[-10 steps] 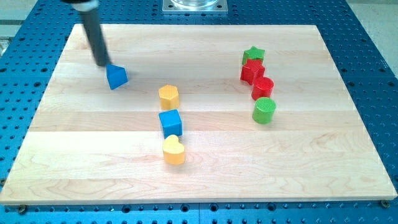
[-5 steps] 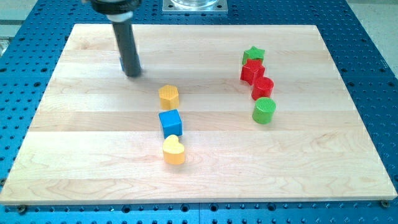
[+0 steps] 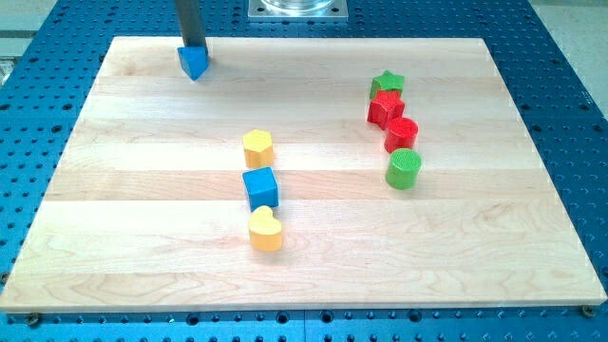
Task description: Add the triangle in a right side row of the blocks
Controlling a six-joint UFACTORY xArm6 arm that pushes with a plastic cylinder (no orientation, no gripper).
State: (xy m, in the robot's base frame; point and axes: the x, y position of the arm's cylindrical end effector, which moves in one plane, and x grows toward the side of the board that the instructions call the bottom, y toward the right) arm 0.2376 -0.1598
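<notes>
Task barely begun: blue triangle [image 3: 194, 63] at tabletop [image 3: 304, 266] top-left, my tip [image 3: 193, 47] touching; right row [image 3: 394, 128] far. No pincer fitted.

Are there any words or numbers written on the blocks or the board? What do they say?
None: nothing readable appears anywhere.
The wooden board is bare wood.
The blue triangle, beside my tip, has no marking.
The green star and the other blocks are plain coloured too.

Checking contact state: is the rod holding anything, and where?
Nothing is held. My tip sits at the top edge of the small blue triangle block, apparently touching it.
</notes>
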